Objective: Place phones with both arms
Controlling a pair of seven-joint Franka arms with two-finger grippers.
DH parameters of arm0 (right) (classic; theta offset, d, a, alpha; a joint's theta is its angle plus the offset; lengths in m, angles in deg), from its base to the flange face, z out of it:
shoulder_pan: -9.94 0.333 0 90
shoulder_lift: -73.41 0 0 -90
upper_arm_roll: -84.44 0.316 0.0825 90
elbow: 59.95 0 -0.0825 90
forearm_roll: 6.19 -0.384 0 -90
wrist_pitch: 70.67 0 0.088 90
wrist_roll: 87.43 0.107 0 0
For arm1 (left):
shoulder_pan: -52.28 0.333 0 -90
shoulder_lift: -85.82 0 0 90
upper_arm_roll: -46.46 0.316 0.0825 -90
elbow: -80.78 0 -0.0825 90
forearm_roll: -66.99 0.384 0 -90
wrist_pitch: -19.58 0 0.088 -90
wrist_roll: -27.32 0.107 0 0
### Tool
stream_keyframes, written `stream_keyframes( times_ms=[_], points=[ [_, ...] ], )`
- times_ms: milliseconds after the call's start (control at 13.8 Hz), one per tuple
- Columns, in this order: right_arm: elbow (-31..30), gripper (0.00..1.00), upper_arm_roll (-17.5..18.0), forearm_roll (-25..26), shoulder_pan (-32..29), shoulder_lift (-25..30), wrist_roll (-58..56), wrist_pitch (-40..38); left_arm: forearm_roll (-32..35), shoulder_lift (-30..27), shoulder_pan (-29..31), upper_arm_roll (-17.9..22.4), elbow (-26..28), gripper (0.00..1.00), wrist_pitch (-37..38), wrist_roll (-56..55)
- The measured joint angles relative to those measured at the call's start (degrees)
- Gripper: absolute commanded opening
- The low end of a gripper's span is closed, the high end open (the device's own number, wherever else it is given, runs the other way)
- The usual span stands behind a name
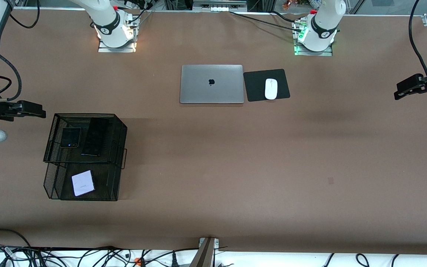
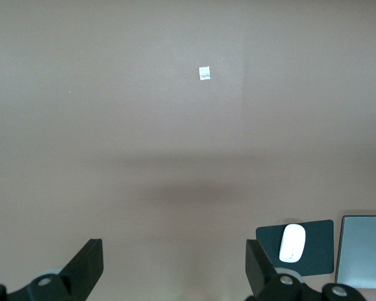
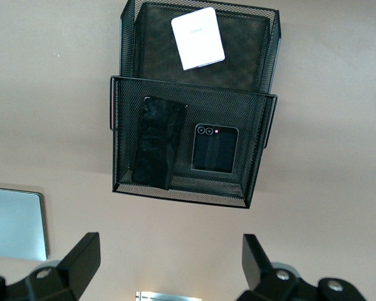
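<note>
Black long phone (image 1: 95,137) lies lengthwise toward bases.

Even overhead light lit the brown counter (image 1: 213,178) brightly; soft broad shadow bands crossed its middle, and the pictures were sharp, without glare.

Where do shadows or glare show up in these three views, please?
Front view: a broad soft shadow band crosses the table below the laptop. Left wrist view: a faint dark smear on bare tabletop. Right wrist view: the long black phone reflects light; no harsh glare.
</note>
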Motion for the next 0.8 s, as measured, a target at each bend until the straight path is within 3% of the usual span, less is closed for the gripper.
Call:
stream_keyframes(
  times_ms=[363, 435, 798],
  points=[
    [0.0, 1.00, 0.1, 0.0, -1.0, 0.1, 2.3, 2.4, 0.0, 0.0, 0.0, 0.0, 0.0, 1.00, 0.0, 0.0],
    [0.3, 1.00, 1.5, 0.1, -2.5, 0.2, 4.3, 2.6, 0.0, 0.0, 0.0, 0.0, 0.0, 1.00, 0.0, 0.0],
    [1.0, 0.99, 22.0, 5.6, -19.6, 2.5, 11.6, 2.5, 0.0, 0.0, 0.0, 0.0, 0.1, 1.00, 0.1, 0.0]
  ],
)
